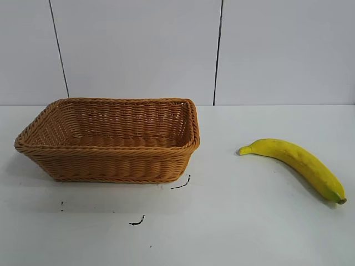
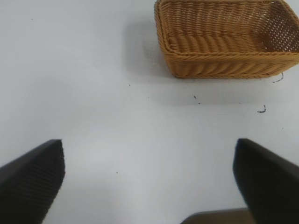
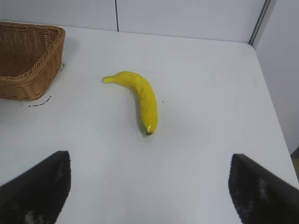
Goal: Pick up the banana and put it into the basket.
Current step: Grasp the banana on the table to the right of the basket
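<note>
The yellow banana (image 1: 297, 164) lies flat on the white table at the right, its stem pointing toward the basket; the right wrist view also holds the banana (image 3: 140, 99). The tan wicker basket (image 1: 111, 166) stands at the left with nothing inside, and the left wrist view shows the basket (image 2: 224, 63) from above. My right gripper (image 3: 150, 161) is open above bare table, short of the banana's dark-tipped end, holding nothing. My left gripper (image 2: 149, 151) is open too, over bare table well away from the basket. Neither arm shows in the exterior view.
The white table (image 1: 222, 221) carries a few small black marks (image 1: 137, 221) in front of the basket. A white panelled wall (image 1: 138, 50) runs along the back. The table's edge (image 3: 268, 107) lies beyond the banana in the right wrist view.
</note>
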